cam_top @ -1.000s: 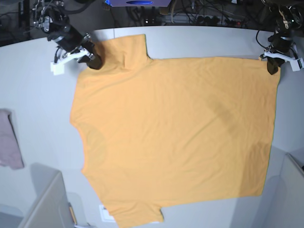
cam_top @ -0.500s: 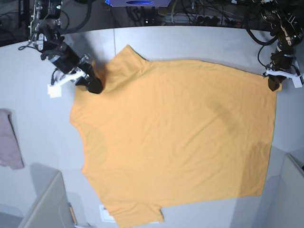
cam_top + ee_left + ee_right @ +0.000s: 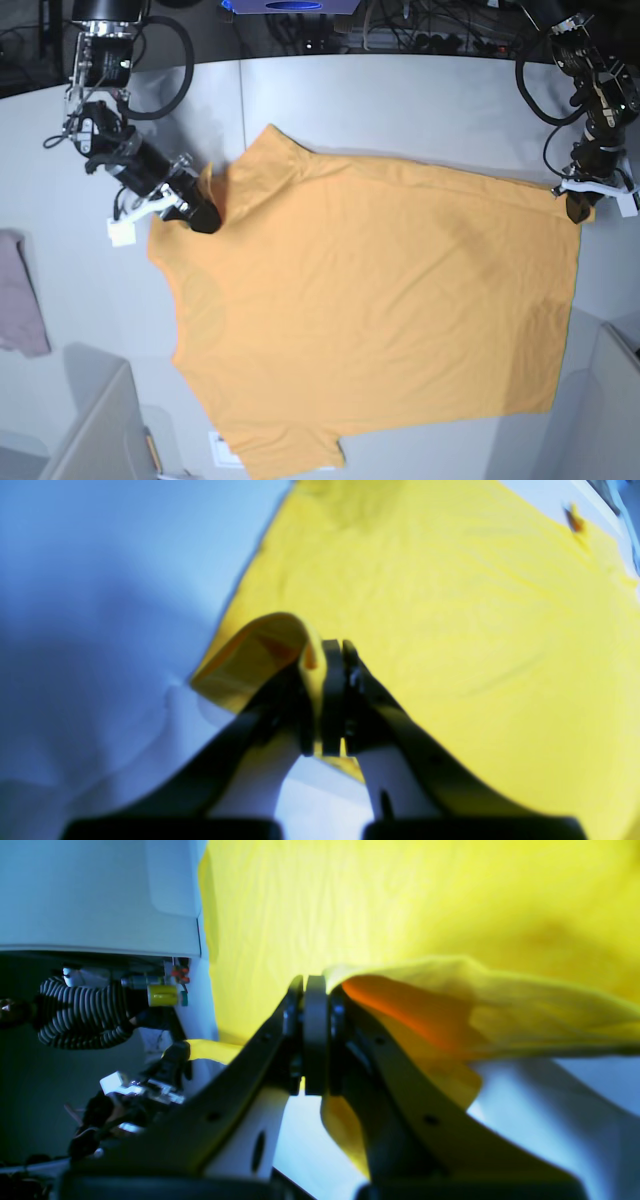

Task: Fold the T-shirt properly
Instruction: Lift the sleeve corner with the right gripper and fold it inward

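Where base view hides it, wrists show T-shirt [image 3: 370, 310] pinched

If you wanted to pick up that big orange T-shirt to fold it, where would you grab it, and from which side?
Probably at the two far corners, as now: the right tool is shut on the shoulder edge beside the sleeve, and the left tool on the hem corner. Apart from the raised far edge, the T-shirt lies flat on the table, so only its edges offer a fold of cloth to pinch, approached from outside the shirt.
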`<state>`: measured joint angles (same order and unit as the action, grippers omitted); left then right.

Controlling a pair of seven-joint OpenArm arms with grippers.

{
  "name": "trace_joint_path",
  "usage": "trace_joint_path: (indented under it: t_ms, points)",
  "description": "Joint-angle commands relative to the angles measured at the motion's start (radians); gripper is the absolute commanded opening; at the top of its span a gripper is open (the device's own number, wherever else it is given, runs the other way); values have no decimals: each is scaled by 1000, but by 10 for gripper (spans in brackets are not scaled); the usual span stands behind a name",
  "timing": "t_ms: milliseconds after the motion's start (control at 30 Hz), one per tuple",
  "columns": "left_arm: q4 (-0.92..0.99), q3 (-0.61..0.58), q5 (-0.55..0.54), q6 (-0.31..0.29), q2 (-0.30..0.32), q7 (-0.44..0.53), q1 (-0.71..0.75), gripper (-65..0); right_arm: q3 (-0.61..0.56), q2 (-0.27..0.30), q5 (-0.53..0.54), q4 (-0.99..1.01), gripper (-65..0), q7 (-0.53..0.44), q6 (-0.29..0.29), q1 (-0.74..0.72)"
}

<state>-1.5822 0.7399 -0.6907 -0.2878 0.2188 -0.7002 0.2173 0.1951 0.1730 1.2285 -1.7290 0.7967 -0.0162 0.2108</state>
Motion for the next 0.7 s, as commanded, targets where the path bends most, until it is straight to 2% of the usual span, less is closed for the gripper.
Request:
trace_joint_path:
  t_ms: [0, 200, 567, 667]
  points:
    - [-16, 4, 9, -6, 15, 21, -17, -650, 1, 7, 24, -6, -650, -13, 12, -24]
    - [42, 0, 119, -6, 12, 21, -81, -650, 1, 6, 24, 65, -650, -12, 12, -100]
    - [101, -1, 124, -6, 18, 21, -151, -650, -1, 6, 23, 205, -650, 2, 12, -227]
    - [121, -1, 124, -6, 18, 21, -163, -650, -1, 6, 23, 251, -650, 33, 12, -267]
